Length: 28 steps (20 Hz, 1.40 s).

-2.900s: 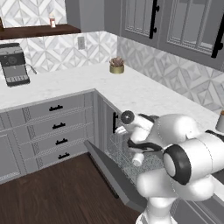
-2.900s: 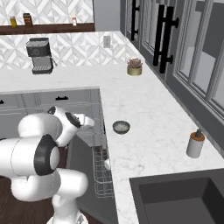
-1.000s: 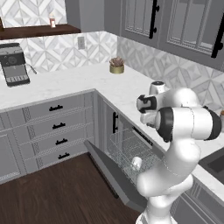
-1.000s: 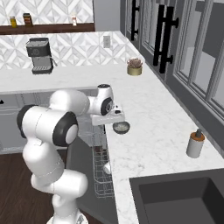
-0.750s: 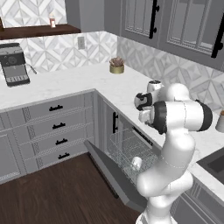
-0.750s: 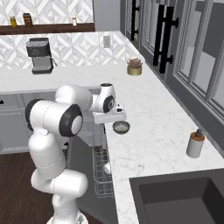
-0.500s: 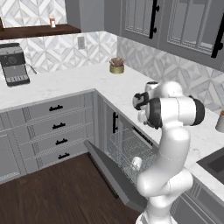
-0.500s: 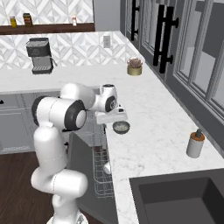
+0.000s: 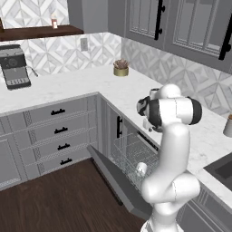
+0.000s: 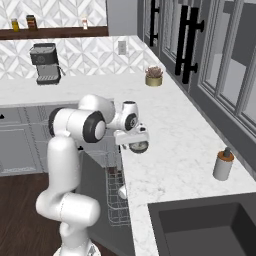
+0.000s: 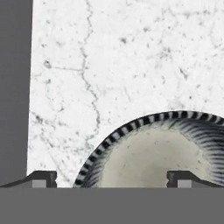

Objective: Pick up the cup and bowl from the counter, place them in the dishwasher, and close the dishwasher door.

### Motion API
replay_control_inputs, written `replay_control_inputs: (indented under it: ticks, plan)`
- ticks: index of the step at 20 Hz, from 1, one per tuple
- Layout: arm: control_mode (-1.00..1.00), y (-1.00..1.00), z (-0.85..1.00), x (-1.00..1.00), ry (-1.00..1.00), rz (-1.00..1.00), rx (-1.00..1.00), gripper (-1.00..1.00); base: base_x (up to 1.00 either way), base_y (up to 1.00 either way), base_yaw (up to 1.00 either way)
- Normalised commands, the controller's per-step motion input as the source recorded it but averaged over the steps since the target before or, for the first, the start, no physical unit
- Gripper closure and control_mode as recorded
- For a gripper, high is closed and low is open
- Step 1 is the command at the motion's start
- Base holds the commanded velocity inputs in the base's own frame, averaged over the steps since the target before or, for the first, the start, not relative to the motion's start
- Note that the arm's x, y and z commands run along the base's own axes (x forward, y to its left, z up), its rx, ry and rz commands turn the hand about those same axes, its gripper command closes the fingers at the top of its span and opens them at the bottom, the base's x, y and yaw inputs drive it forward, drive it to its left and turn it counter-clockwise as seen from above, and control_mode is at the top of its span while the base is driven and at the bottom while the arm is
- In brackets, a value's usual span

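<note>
Gripper poised over the bowl on the counter, beside the open dishwasher.

The bowl sits on the counter near its front edge, directly above the dishwasher; in the hand view one fingertip falls inside the rim and one outside, apparently so as to pinch the wall. The gripper hangs just over the bowl, jaws spread wide, grasping nothing. The cup already stands in the rack below the bowl, and the dishwasher door lies lowered, presumably for loading. No brand, label or writing is legible.
</note>
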Motion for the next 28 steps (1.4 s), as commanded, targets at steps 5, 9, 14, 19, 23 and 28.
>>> replay_control_inputs:
  ticks: [5,9,14,19,23,28]
  plan:
    - [-1.0,-0.12,-0.35,0.17,0.01,0.07,0.0,-1.0,0.0,0.0,0.0]
    - [-1.0,0.0,-0.24,0.0,0.0,0.03,0.0,1.0,0.0,0.0,0.0]
    - [-1.0,0.0,0.0,-0.05,-0.01,0.0,0.0,1.0,0.0,0.0,0.0]
    - [-1.0,0.49,0.08,-0.52,-0.08,0.0,0.0,1.0,0.0,0.0,0.0]
    - [-1.0,0.88,0.31,-0.8,-0.21,0.0,-0.02,1.0,0.0,0.0,0.0]
    - [-1.0,0.76,0.01,-1.0,-0.2,-0.01,0.0,1.0,0.0,0.0,0.0]
